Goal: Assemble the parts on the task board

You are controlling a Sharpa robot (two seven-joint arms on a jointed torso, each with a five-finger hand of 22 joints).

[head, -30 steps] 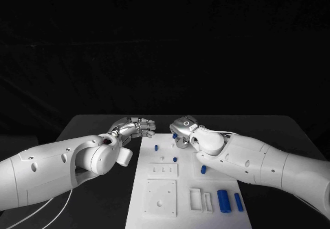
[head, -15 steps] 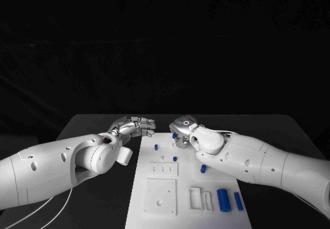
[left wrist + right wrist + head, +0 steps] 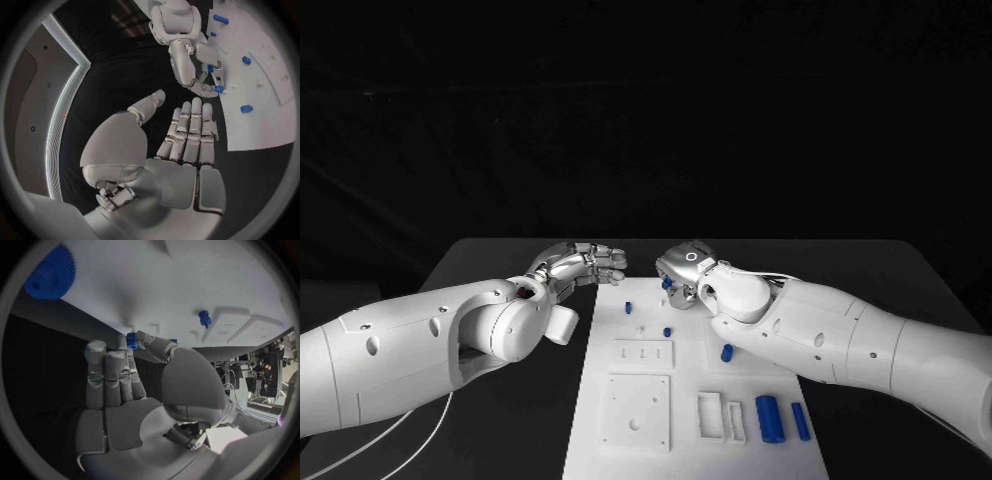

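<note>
Right hand [image 3: 687, 268] over the board's [image 3: 635, 390] far end, pinching a small blue peg [image 3: 130, 340] between thumb and fingertip, other fingers upright beside it; peg just above the white surface, close to the far edge. Left hand [image 3: 581, 264] off the board's left edge, near the far corner, flat and spread, holding nothing. Likely step: seating the peg in a hole at the far end, though the target hole stays hidden behind the fingers. Risks, judged from here: a slim pinch on so small a piece, so any tilt on contact could jam it at the hole's lip or flick it out across the black table; a push off-axis could also shove the board, with the left hand apart from it and bracing nothing. Blue gear [image 3: 50, 272] lying near the same end, close enough to get brushed on a wide approach. Elsewhere on the board: short studs [image 3: 666, 333] standing near the middle, a cylinder [image 3: 767, 418] and a thinner bar [image 3: 799, 423] lying at the near right corner. Just left of these, narrow slots [image 3: 721, 416] with raised rims, looking vacant; nearer the left edge, two square plates [image 3: 636, 411] with small holes, nothing seated in them.
</note>
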